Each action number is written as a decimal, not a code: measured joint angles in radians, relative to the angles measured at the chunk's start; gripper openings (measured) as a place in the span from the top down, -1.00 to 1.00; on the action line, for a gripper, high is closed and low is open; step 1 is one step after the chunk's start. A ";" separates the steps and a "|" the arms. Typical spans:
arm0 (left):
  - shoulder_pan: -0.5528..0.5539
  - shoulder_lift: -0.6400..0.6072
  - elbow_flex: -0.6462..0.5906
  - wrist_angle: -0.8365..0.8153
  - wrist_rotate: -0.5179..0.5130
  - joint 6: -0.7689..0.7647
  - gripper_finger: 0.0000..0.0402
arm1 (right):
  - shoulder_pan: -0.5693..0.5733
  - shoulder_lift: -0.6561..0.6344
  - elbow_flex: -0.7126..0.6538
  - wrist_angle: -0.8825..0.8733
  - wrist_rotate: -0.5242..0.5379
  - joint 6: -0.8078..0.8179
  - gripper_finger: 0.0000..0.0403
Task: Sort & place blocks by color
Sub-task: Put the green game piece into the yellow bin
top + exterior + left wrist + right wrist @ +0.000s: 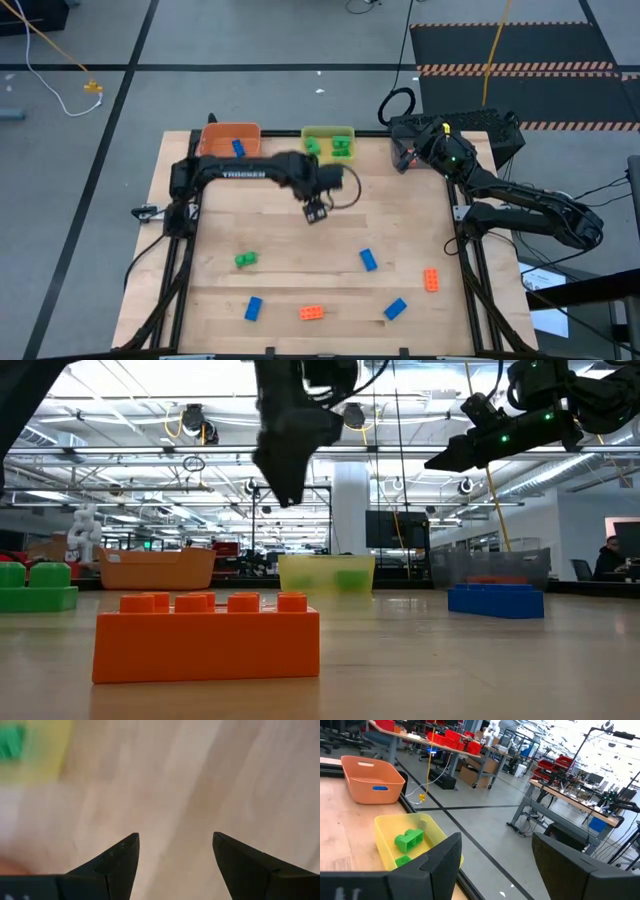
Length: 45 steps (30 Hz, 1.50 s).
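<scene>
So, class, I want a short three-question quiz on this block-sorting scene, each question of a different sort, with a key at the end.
1. Count: how many blocks lie loose on the table, outside the bins?
2. True or false: the left tool, hovering near the yellow bin, and the right tool, by the table's far right corner, each grip a block.
3. Pick one: the single block in the orange bin is A) green, B) blue, C) orange.

Key: 1) six; 2) false, both tools are open and empty; 3) B.
</scene>
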<state>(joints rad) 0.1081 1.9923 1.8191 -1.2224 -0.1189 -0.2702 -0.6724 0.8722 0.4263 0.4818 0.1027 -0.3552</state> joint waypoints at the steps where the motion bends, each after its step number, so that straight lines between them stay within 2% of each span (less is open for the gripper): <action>1: -0.027 0.000 0.000 -0.031 -0.012 -0.057 -0.25 | 0.000 0.000 0.000 -0.002 0.000 0.000 -0.17; 5: -0.119 0.000 0.000 -0.173 -0.020 -0.268 -0.25 | 0.000 0.000 0.000 -0.007 0.000 0.018 -0.17; 11: -0.240 0.000 0.000 -0.259 -0.024 -0.396 -0.25 | 0.000 0.000 0.000 0.014 0.000 0.015 -0.17; 15: -0.311 0.000 -0.002 -0.247 -0.024 -0.451 -0.25 | 0.000 0.000 0.000 0.050 0.000 -0.003 -0.17; 22: -0.394 -0.028 -0.082 -0.089 -0.025 -0.538 -0.25 | 0.000 0.000 0.000 0.102 0.000 -0.001 -0.17; 27: -0.428 -0.134 -0.225 0.045 -0.055 -0.588 -0.25 | 0.000 0.000 0.000 0.105 0.000 -0.001 -0.17; 31: -0.445 -0.292 -0.425 0.312 -0.077 -0.606 -0.25 | -0.002 0.000 0.000 0.113 0.000 -0.003 -0.17; 34: -0.458 -0.411 -0.596 0.414 -0.084 -0.631 -0.25 | -0.002 0.000 0.000 0.113 0.000 0.014 -0.17; 37: -0.471 -0.515 -0.739 0.409 -0.085 -0.692 -0.25 | 0.000 0.000 0.000 0.095 0.000 0.026 -0.17; 40: -0.490 -0.560 -0.848 0.383 -0.045 -0.754 -0.25 | 0.000 0.000 0.000 0.068 0.000 0.029 -0.17; 45: -0.506 -0.561 -0.899 0.349 0.024 -0.736 -0.25 | 0.000 0.000 0.000 0.010 0.000 0.029 -0.17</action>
<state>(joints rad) -0.3983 1.4314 0.9199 -0.8730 -0.0950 -1.0059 -0.6720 0.8723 0.4263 0.4918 0.1026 -0.3260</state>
